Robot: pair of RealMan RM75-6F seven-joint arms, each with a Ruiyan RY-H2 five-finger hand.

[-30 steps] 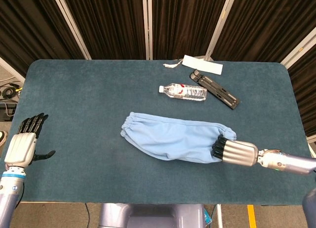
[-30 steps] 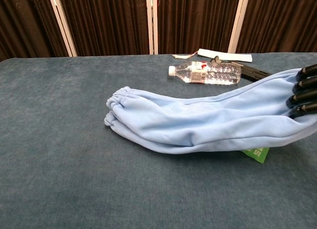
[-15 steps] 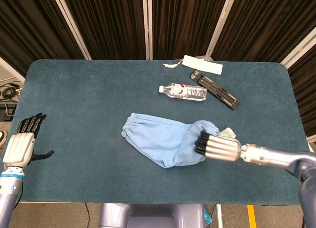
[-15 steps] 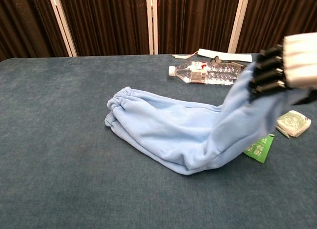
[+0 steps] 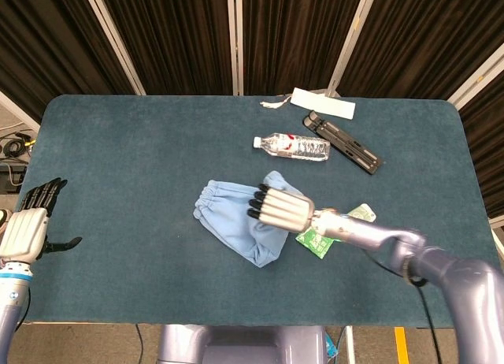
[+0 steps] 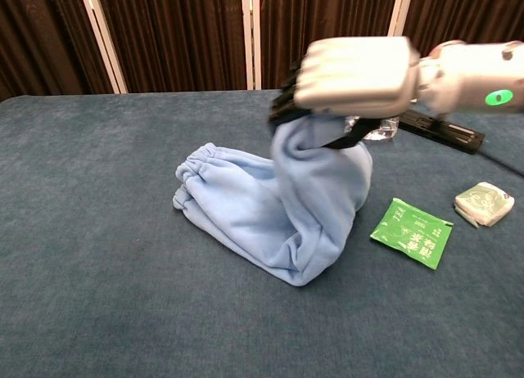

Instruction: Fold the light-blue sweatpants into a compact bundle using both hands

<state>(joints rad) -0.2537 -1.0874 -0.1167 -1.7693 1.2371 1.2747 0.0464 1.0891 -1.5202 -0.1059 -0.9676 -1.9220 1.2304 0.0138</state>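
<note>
your right hand [image 6: 354,77] is grasping one end of the sweatpants [image 5: 236,218], lifted off the table [image 5: 118,191] and carried over the middle of the cloth; the cuffed end [image 6: 190,182] lies flat near table center. your left hand [image 5: 27,226] is released, fingers spread, holding nothing, at the table's left edge, well apart from the cloth. just right of the sweatpants lie a green packet [image 6: 411,243] and a small pouch [image 6: 485,204]. behind them, a bottle [image 5: 293,146] and a black bar [image 5: 344,142]. bare tabletop left of the cloth.
</note>
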